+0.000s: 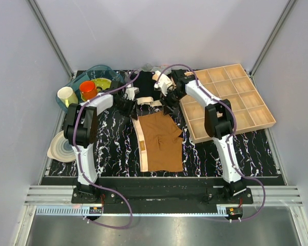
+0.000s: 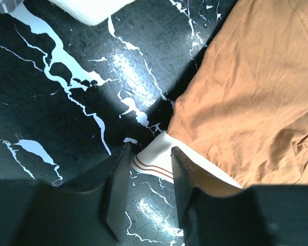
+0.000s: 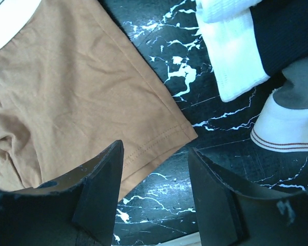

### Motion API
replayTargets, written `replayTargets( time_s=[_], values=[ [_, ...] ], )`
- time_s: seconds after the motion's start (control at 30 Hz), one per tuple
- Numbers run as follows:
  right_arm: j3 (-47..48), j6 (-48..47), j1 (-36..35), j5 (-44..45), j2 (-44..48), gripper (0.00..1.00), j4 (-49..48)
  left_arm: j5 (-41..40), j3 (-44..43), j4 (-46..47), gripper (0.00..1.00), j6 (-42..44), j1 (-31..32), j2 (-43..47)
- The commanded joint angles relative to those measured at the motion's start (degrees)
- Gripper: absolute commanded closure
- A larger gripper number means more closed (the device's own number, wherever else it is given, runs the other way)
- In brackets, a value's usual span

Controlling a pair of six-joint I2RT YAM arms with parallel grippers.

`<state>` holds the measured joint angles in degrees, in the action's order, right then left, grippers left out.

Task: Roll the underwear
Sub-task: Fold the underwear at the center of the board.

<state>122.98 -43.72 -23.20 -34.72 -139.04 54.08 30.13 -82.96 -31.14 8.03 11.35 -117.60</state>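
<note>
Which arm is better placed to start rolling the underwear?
Probably left: the left gripper straddles the waistband corner of the underwear, ready to pinch. The right gripper hangs open over a hem.

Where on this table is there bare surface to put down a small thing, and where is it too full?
Two bare strips of marble: one between the left arm and the underwear, one between the underwear and the right arm, nearer than the wooden tray. The far edge is crowded with the bowl, cups and black garment.

Bright overhead light, mild glare, soft shadows
</note>
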Motion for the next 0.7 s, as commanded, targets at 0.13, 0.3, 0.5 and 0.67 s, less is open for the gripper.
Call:
replayTargets(
  time_s=[0.13,0.3,0.5,0.67],
  values=[
    [7.18,5.05,0.53,2.9,-3.86,0.39,1.81,2.39,-2.12,-1.38,0.83,1.46,-0.11,-0.79],
    [10.61,6.55,0.53,3.08,-6.58,0.41,3.04,1.78,-2.38,-1.74,0.87,1.02,-0.19,-0.87],
    [12.02,6.11,0.44,2.64,-8.08,0.43,4.36,1.16,-2.65,-1.74,0.89,0.67,-0.19,-1.05],
    [13.6,5.76,0.44,1.94,-9.23,0.53,6.12,0.81,-3.17,-1.74,0.9,-0.03,-0.11,-1.4]
  ],
)
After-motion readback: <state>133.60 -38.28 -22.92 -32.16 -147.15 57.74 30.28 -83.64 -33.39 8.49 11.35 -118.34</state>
